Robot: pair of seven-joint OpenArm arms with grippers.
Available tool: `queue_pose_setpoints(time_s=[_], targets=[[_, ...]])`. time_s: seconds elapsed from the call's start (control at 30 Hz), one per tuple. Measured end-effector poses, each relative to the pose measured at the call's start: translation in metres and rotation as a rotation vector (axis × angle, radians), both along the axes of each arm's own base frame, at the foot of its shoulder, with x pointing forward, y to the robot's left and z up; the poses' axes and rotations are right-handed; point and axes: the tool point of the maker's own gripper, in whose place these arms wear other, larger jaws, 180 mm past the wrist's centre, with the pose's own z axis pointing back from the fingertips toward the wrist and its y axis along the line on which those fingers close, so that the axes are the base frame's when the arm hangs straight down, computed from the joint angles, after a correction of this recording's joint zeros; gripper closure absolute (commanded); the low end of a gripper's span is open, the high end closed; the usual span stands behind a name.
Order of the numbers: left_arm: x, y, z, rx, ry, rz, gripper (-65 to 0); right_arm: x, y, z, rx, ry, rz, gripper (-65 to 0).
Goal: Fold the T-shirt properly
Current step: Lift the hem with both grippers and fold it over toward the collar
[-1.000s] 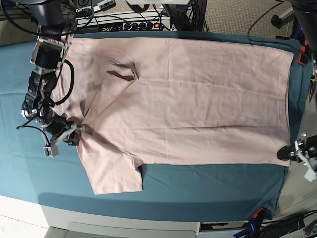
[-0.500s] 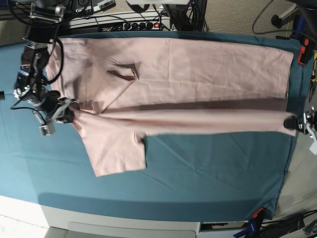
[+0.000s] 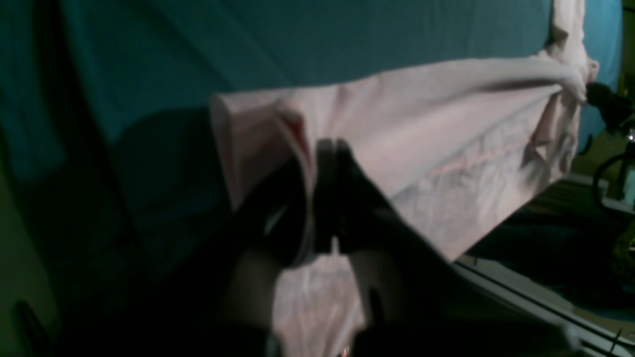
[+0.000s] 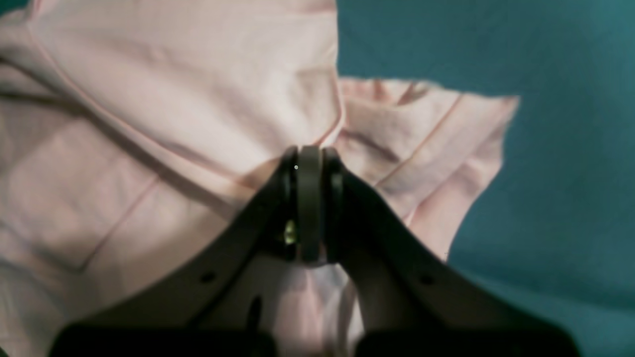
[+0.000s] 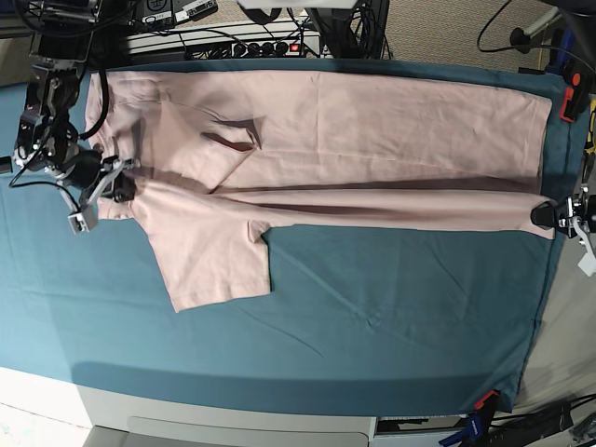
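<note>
Left wrist view: left gripper [image 3: 325, 198] is clamped on a hem corner of the T-shirt [image 3: 446, 163]; the cloth runs taut across the teal tablecloth [image 3: 297, 39] toward the far gripper.

Right wrist view: right gripper [image 4: 310, 203] has its jaws pressed together on pink fabric at the shoulder, with the sleeve [image 4: 436, 144] hanging just beside it.

Base view: the T-shirt [image 5: 372, 130] lies lengthwise on the tablecloth [image 5: 391, 317], its near long edge raised between right gripper [image 5: 116, 182] and left gripper [image 5: 549, 216] (one sleeve [image 5: 214, 265] trails below).

Step in hand: judged to be the lengthwise fold, mid-carry.

Next move: likely carrying both held points evenly toward the far edge, keeping tension, then lowering together.
</note>
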Motion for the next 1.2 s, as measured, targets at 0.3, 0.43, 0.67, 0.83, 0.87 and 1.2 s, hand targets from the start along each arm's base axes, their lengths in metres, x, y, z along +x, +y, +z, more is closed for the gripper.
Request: queue_pose_setpoints(time_s=[0.3,0.43,0.67,0.83,0.87,1.2], targets=[[-0.024,-0.001,-0.019,-0.002,0.069,-0.007,0.0,-0.011,-0.022,0.005,0.011,0.034,-0.069,0.0],[-0.029,-0.001,-0.023,-0.002,0.082,-0.007,0.0,-0.016,-0.019,0.007,0.056,0.063,-0.071,0.0],[-0.029,-0.001,-0.023,-0.002,0.081,-0.006,-1.3,-0.026,-0.017,-0.001,0.061,0.100,-0.068,0.0],[-0.025,0.001,-0.022,0.001,0.061,0.006,-32.2,-0.034,-0.019,-0.006,0.045,0.141,-0.065,-32.0],[-0.024,0.001,-0.022,0.000,0.055,0.010,-32.2,-0.034,-0.019,-0.006,0.045,0.141,-0.066,-32.9],[0.022,0.009,0.028,0.028,-0.087,0.015,-32.2,0.033,-0.052,0.053,0.055,-0.148,-0.258,-32.9]])
